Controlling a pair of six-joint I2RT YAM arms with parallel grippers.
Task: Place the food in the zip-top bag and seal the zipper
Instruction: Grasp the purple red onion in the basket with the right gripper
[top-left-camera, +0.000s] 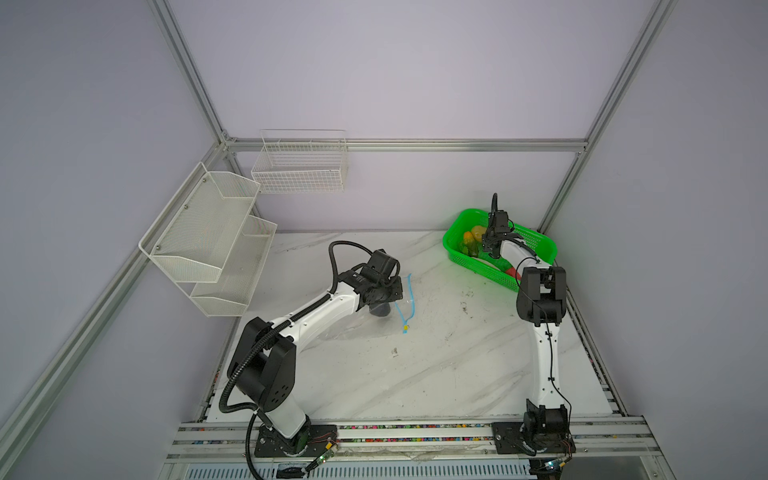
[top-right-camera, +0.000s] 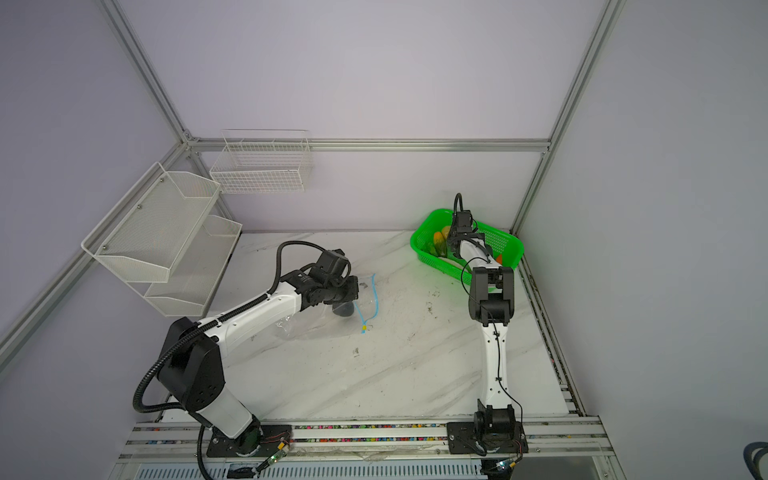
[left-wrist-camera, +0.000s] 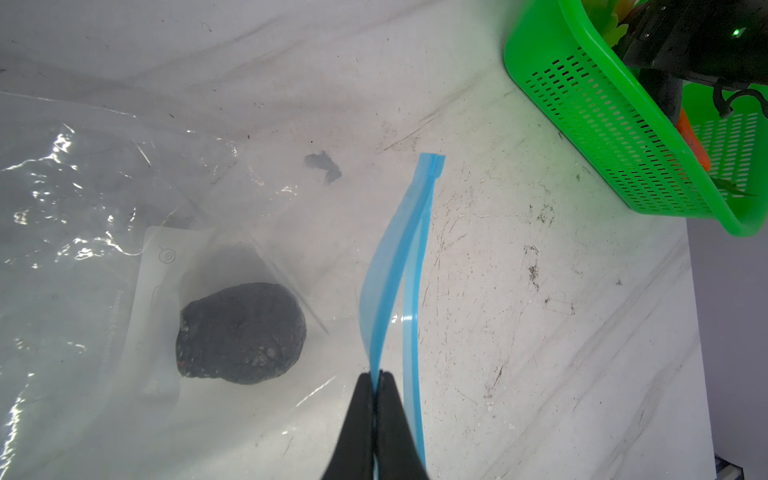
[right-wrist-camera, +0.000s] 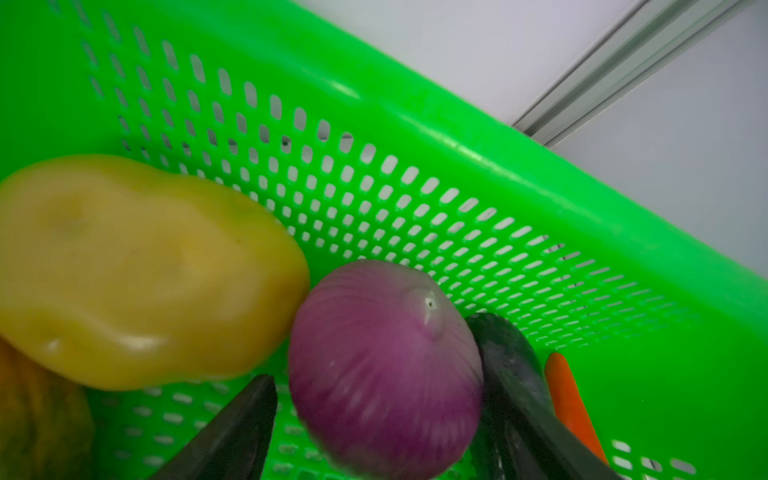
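Observation:
The clear zip-top bag (left-wrist-camera: 104, 208) lies on the marble table under my left arm. My left gripper (left-wrist-camera: 377, 376) is shut on the near side of its light-blue zipper (left-wrist-camera: 399, 249) and holds it up off the other side, so the mouth gapes. The yellow slider (top-left-camera: 404, 328) sits at the zipper's near end. A dark avocado-like piece (left-wrist-camera: 241, 332) lies inside the bag. My right gripper (right-wrist-camera: 382, 382) reaches into the green basket (right-wrist-camera: 415, 124), open, fingers either side of a purple onion (right-wrist-camera: 386, 365), with a gap at one finger. Beside the onion lie a yellow piece (right-wrist-camera: 141, 270) and an orange carrot (right-wrist-camera: 569, 403).
The green basket (top-left-camera: 457, 245) stands at the back right corner against the wall and a frame post. A white mesh shelf (top-left-camera: 208, 232) and a wire basket (top-left-camera: 299, 166) hang on the left and back walls. Scuffed marble tabletop (top-left-camera: 436, 353) lies between the arms.

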